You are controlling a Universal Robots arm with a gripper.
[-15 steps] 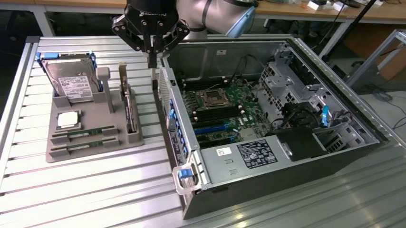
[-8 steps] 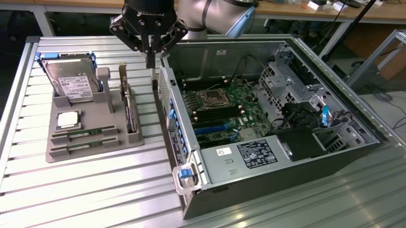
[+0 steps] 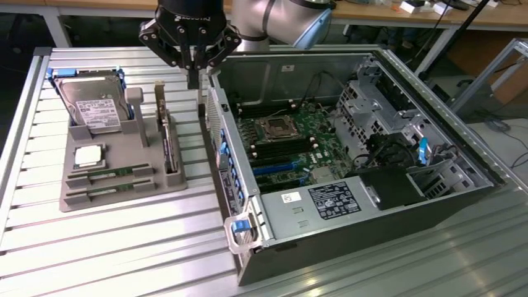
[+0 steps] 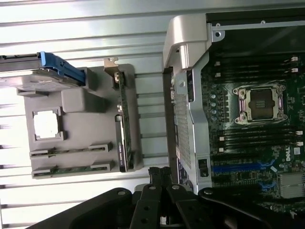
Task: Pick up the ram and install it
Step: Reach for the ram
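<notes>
Two ram sticks, thin green boards, lie on edge in slots at the near end of the grey holder (image 3: 123, 154): one ram stick (image 3: 110, 174) (image 4: 71, 151) and a second ram stick (image 3: 110, 190) (image 4: 71, 168) beside it. My gripper (image 3: 194, 83) (image 4: 160, 172) hangs high above the strip of table between the holder and the open computer case (image 3: 347, 154). Its fingers are shut together with nothing between them. It is well clear of both sticks. The motherboard's dark memory slots (image 4: 257, 139) flank the processor socket (image 3: 276, 129) (image 4: 261, 104).
The holder also carries a silver hard drive (image 3: 95, 108), a square processor chip (image 3: 88, 156) and an expansion card (image 3: 169, 145) standing on edge. The case's rear wall (image 3: 219, 142) rises just beside the holder. A slatted metal table (image 3: 123, 247) lies below.
</notes>
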